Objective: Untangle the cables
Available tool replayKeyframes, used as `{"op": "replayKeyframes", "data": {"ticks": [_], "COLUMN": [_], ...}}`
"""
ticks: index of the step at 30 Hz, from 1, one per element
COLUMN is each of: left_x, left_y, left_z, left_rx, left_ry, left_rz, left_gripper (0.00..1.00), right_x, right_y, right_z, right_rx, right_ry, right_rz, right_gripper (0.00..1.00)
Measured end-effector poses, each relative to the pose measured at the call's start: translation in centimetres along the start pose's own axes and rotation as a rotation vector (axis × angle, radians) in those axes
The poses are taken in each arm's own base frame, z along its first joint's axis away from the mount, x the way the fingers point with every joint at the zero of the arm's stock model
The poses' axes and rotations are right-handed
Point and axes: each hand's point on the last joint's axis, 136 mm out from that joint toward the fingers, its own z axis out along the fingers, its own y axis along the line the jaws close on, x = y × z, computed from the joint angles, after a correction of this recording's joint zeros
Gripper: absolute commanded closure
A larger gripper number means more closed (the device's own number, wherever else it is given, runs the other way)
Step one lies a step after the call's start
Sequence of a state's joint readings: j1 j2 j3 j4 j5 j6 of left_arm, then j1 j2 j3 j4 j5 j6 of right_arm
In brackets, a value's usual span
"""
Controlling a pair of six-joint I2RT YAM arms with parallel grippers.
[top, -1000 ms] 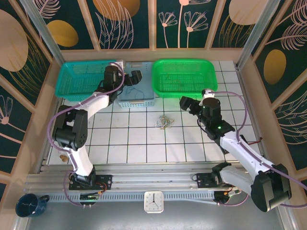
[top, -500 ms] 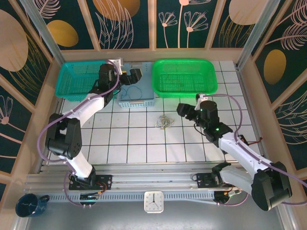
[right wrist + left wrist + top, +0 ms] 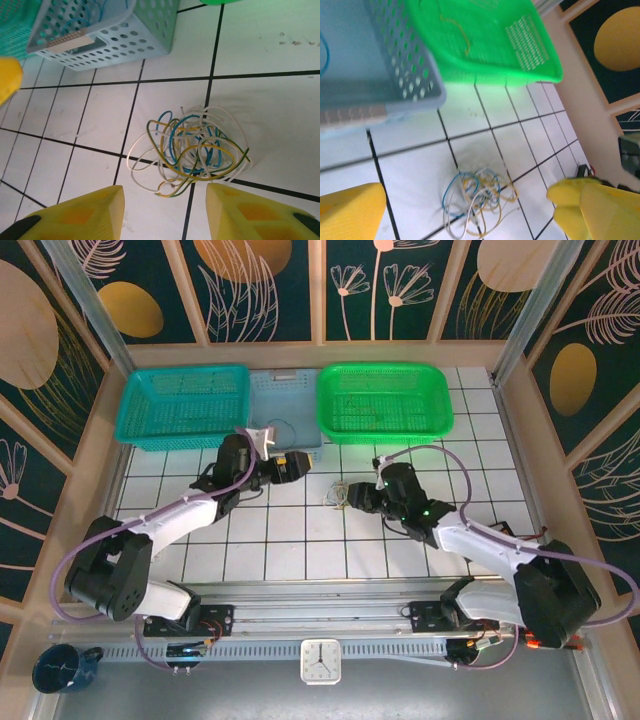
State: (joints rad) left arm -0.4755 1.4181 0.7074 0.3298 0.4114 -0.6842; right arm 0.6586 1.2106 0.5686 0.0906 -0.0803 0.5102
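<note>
While poising the right gripper (image 3: 165, 210) half-open and empty at 6 o'clock of the cables (image 3: 187, 155) in its wrist view, tangled on the worktop (image 3: 280, 100), with the left gripper (image 3: 470, 210) wide, risks clamping several strands together and tightening the knot.

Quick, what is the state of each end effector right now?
Left end effector: open, holding nothing.
Right end effector: open, at the edge of the cables, nothing gripped.
</note>
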Motion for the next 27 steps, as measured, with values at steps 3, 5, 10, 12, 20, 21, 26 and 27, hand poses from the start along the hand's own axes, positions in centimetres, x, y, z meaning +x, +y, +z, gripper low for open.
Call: {"op": "replayKeyframes", "data": {"ticks": [3, 5, 10, 12, 20, 21, 26, 27], "left_x": [1.1, 0.9, 0.2, 0.0, -0.4, -0.5, -0.5, -0.5], "left_y": [1.0, 1.0, 1.0, 0.9, 0.8, 0.7, 0.8, 0.8], "left_z": [0.0, 0.0, 0.1, 0.2, 0.6, 0.6, 0.7, 0.7], "left_rx": [-0.018, -0.018, -0.025, -0.024, -0.018, -0.017, -0.016, -0.015], "left_ry": [0.017, 0.008, -0.014, -0.020, -0.028, -0.029, -0.030, -0.030], "left_rz": [-0.043, -0.049, -0.051, -0.052, -0.059, -0.059, -0.058, -0.058], "left_gripper": [0.01, 0.01, 0.01, 0.01, 0.01, 0.01, 0.01, 0.01], "right_x": [-0.5, -0.9, -1.4, -1.4, -1.1, -1.1, -0.7, -0.7], "right_y": [0.2, 0.4, 0.6, 0.6, -0.1, -0.3, -1.2, -1.3], "right_z": [0.9, 1.6, 2.8, 3.2, 4.7, 4.8, 5.5, 5.6], "right_rx": [0.015, 0.021, 0.030, 0.036, 0.056, 0.060, 0.073, 0.072], "right_ry": [0.017, 0.026, 0.047, 0.059, 0.098, 0.102, 0.127, 0.130], "right_rz": [-0.050, -0.094, -0.186, -0.211, -0.274, -0.278, -0.272, -0.274], "right_gripper": [0.54, 0.54, 0.52, 0.50, 0.50, 0.50, 0.56, 0.59]}}
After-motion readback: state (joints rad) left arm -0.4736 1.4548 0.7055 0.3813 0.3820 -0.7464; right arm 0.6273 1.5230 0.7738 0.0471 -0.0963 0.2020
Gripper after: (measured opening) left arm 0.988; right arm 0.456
